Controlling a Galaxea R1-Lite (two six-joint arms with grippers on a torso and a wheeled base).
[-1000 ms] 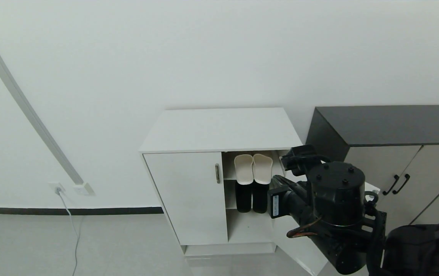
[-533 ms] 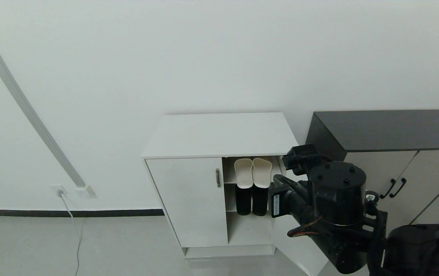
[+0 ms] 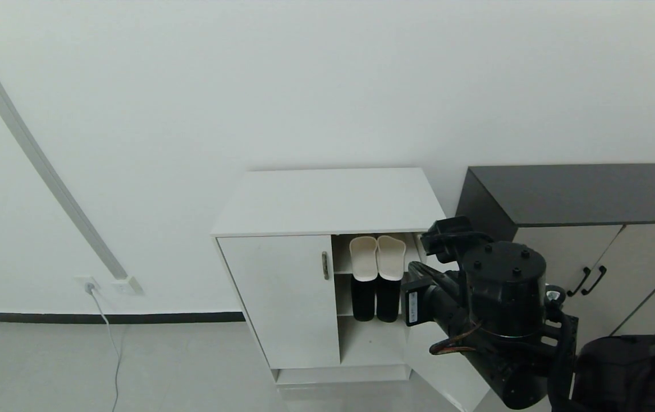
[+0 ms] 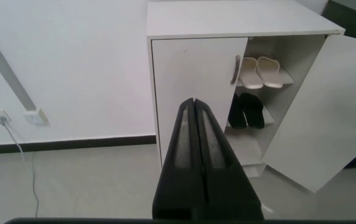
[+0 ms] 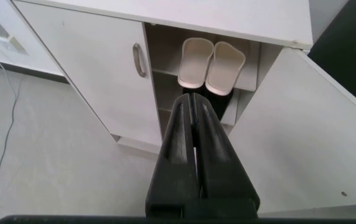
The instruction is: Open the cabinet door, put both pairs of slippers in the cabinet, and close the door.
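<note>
The right hand [image 5: 193, 107] is pinched shut and empty, pointing into the open half of the cabinet [image 3: 327, 200]. The open door [image 5: 302, 130] lies just to its right, swung out toward the robot. Its long edge is upright and it hinges on the cabinet's right side, so this arm looks better placed to push it closed. The left hand [image 4: 194, 111], also shut on nothing, hangs farther back. The white slippers [image 5: 210, 61] sit on the upper shelf and the black slippers [image 4: 248, 110] on the shelf below.
</note>
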